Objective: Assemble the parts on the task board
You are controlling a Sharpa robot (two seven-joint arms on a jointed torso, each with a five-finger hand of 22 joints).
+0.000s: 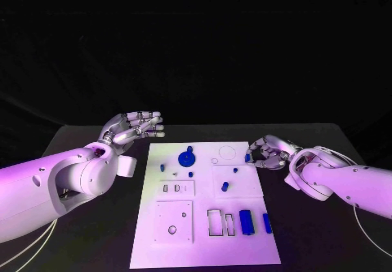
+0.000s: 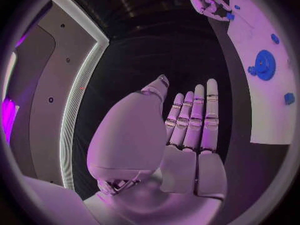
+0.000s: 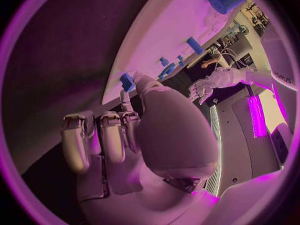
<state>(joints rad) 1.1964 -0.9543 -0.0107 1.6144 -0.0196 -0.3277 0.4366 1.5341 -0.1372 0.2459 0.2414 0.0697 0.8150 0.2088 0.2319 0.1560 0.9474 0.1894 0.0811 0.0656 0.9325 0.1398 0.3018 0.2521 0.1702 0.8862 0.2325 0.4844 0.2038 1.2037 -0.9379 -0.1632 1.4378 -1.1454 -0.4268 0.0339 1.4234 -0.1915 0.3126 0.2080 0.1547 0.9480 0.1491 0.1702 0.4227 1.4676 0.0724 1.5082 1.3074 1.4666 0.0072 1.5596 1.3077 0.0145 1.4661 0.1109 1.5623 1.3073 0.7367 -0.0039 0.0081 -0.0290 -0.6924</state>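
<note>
The white task board (image 1: 204, 249) lies in the middle of the black table. On it are a blue gear (image 1: 187, 158), a blue peg (image 1: 225, 186) and two blue blocks (image 1: 246, 221) near the right edge. My right hand (image 1: 266, 154) sits at the board's right edge with its fingers curled in, pinching a small blue part (image 1: 248, 158) between thumb and fingertip; the same part (image 3: 127, 81) appears in the right wrist view. My left hand (image 1: 136, 128) hovers off the board's far left corner, fingers (image 2: 195, 116) straight and apart, holding nothing.
Small blue pieces (image 1: 162, 168) dot the board's far half, near a round outline (image 1: 227, 151). Recessed plates (image 1: 174, 222) and slots (image 1: 214, 222) fill the near half. The black table (image 1: 90, 249) borders the board on both sides.
</note>
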